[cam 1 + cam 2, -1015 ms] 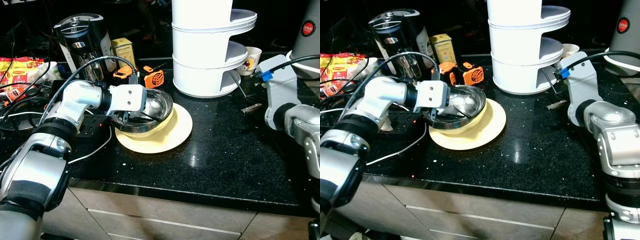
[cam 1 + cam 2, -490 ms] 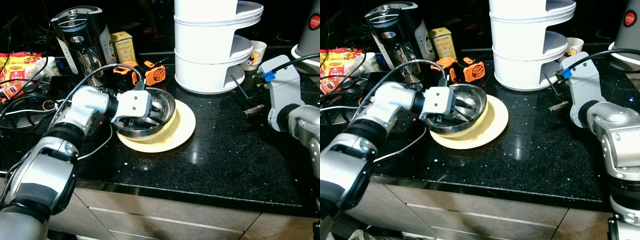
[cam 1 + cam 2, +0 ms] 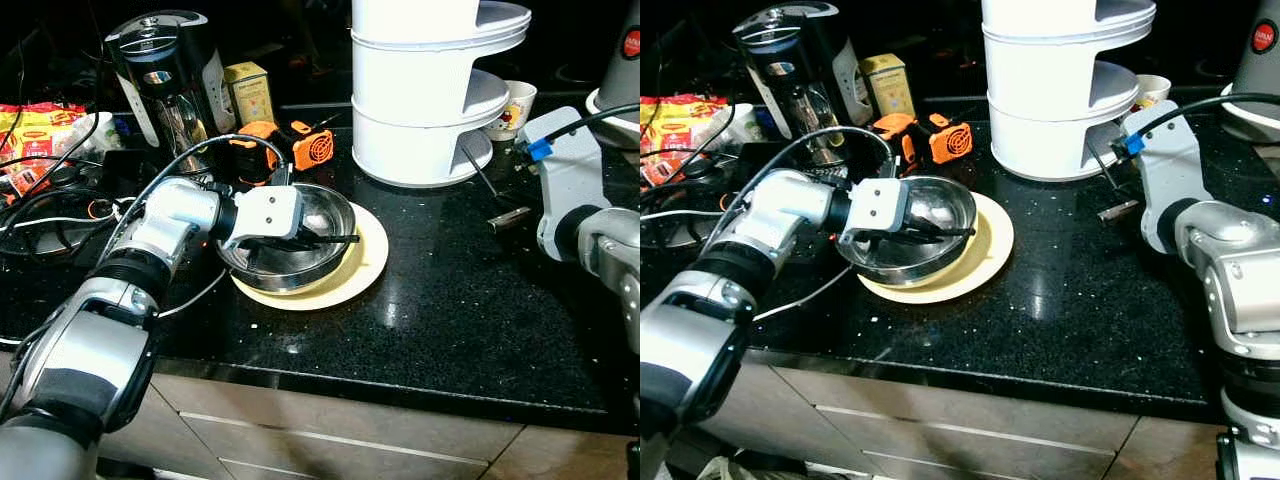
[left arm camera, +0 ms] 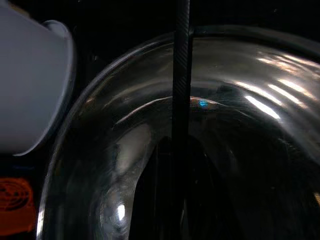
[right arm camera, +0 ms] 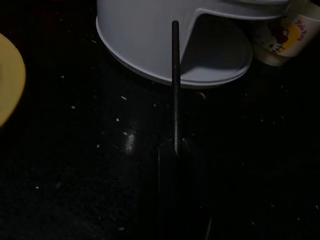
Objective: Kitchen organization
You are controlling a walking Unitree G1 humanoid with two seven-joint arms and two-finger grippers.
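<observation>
While the left gripper (image 3: 335, 238) reaches over the steel bowl (image 3: 300, 245), one long black finger (image 4: 180, 90) lies across the bowl's mouth toward its far rim. The second finger is hidden, so whether the bowl's near wall is pinched cannot be told.

Bowl sits tilted on the yellow plate (image 3: 365, 265), near the middle of the black counter (image 3: 450, 320). Left-arm wrist housing is just beside the bowl's left rim.

Right gripper (image 5: 175, 75): above the counter near its right back part, pointing at the base of the white tiered stand (image 3: 425, 90). A single thin finger shows edge-on; fingers look closed together, with nothing between them.

Back of the counter: a small cartoon-printed cup (image 3: 518, 105) right of the stand, an orange gadget (image 3: 312, 148) and a yellow box (image 3: 247, 90) left of the stand, a blender (image 3: 165, 85) toward the back-left corner. Cables (image 3: 50, 200) and red food packets (image 3: 35, 135) at the left edge.
</observation>
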